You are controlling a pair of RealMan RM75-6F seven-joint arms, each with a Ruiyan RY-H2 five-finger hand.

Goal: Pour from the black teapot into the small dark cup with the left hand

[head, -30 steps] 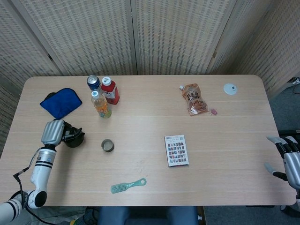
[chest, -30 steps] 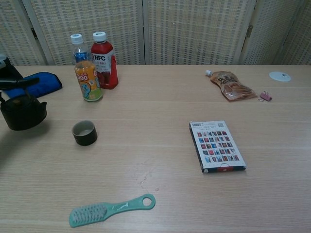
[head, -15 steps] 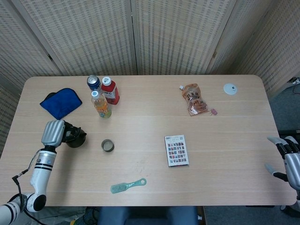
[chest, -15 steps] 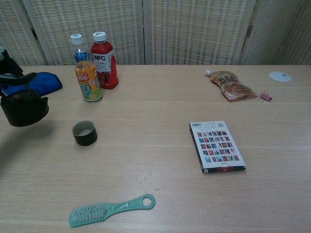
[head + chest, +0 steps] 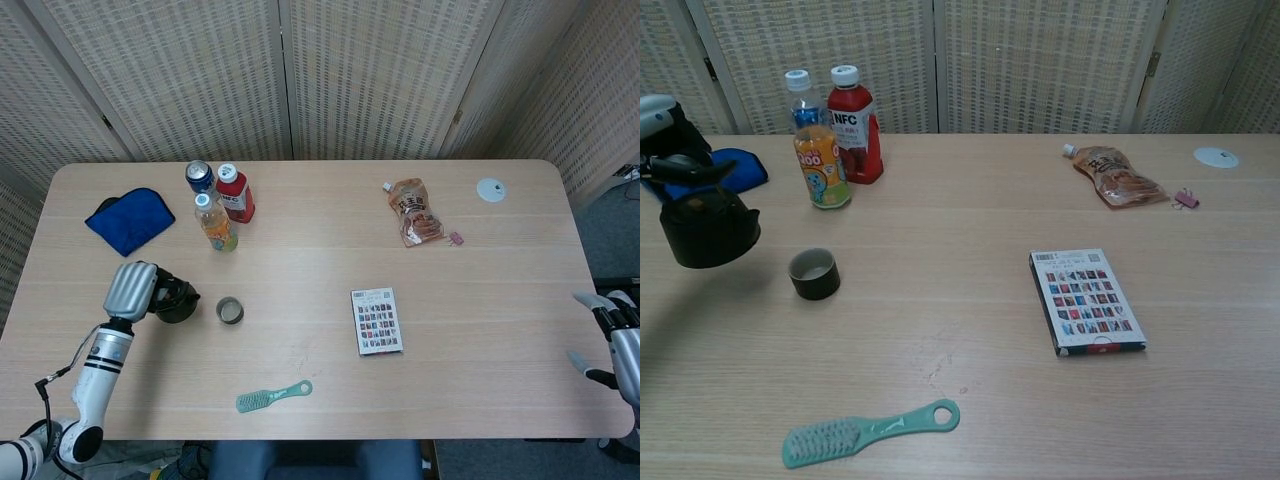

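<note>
Woven screens (image 5: 300, 70) — wooden table (image 5: 300, 250)

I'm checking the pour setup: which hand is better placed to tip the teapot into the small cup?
The left hand. It already holds the black teapot off the table, right beside the small dark cup. The right hand is empty at the right table edge.

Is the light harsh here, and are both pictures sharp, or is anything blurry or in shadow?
Head view: soft, even light, no glare on the pale wooden table; everything looks sharp. Chest view: the black teapot in the left hand casts a faint, diffuse shadow on the wood at the left edge; the small dark cup and green plastic brush are crisp.
</note>
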